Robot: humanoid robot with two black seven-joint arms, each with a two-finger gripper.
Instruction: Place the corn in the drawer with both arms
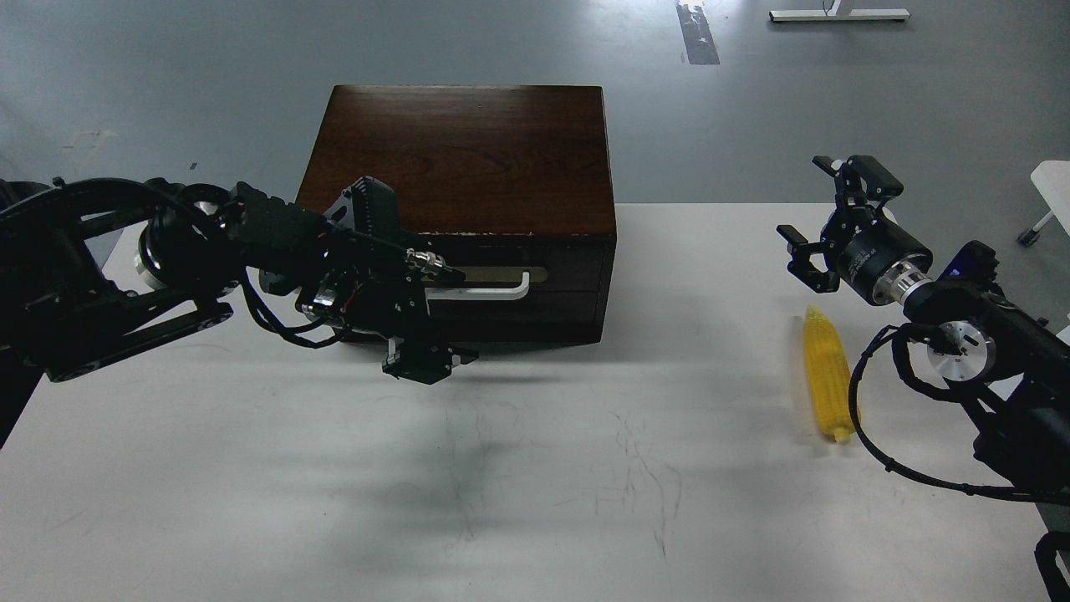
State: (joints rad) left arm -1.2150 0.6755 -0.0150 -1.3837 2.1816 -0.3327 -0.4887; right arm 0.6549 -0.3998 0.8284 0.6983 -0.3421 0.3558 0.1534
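On the white worktop stands a dark brown wooden box, its drawer pushed in, with a brass-coloured plate and a white bar handle on the dark front. No writing or label can be read on the box or the arms. The left gripper sits at the left end of the handle with its fingers spread wide, one above and one below, closed on nothing. The corn lies flat on the worktop well to the right of the box, its point facing away. The right gripper hangs above and just beyond the corn, released, apart from it. The worktop is scuffed with thin dark scratches and crossed by soft shadows. Behind it lies a grey floor with a strip of tape and a white stand foot.
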